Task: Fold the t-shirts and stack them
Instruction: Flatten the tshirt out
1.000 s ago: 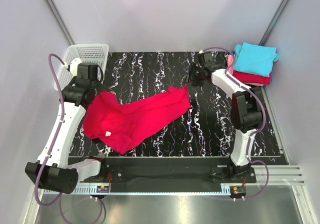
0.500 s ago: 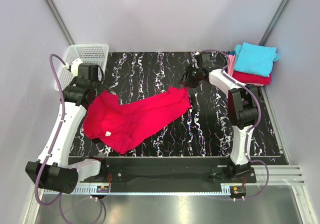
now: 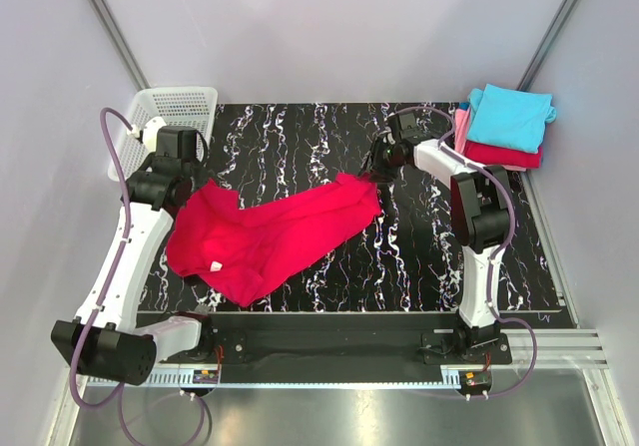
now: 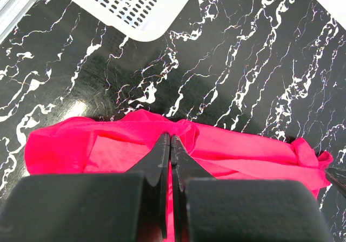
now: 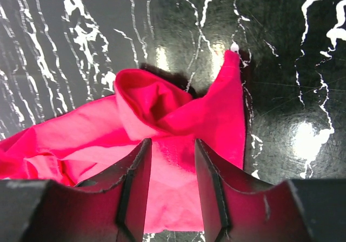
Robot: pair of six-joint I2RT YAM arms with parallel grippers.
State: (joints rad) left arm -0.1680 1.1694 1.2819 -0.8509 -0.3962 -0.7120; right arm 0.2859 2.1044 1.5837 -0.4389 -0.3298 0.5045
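Observation:
The crimson-red t-shirt (image 3: pixel 280 231) lies crumpled and spread across the black marble table, with a white tag near its left front. My left gripper (image 3: pixel 192 181) is shut above the shirt's upper left edge; in the left wrist view the jaws (image 4: pixel 171 138) hang well above the red cloth (image 4: pixel 243 150). My right gripper (image 3: pixel 375 171) is open right over the shirt's far right corner; in the right wrist view (image 5: pixel 172 142) the red cloth (image 5: pixel 162 98) lies between the fingers, ungripped. Folded turquoise (image 3: pixel 509 115), pink (image 3: pixel 461 123) and red (image 3: pixel 504 155) shirts are stacked at the back right.
A white mesh basket (image 3: pixel 172 115) stands at the table's back left corner, just behind my left arm; its corner shows in the left wrist view (image 4: pixel 135 4). Grey walls close in on the left, right and back. A metal rail runs along the near edge.
My right gripper has moved left and down a little, from just beside the shirt's right corner to over it. The left gripper and the shirt have hardly moved.

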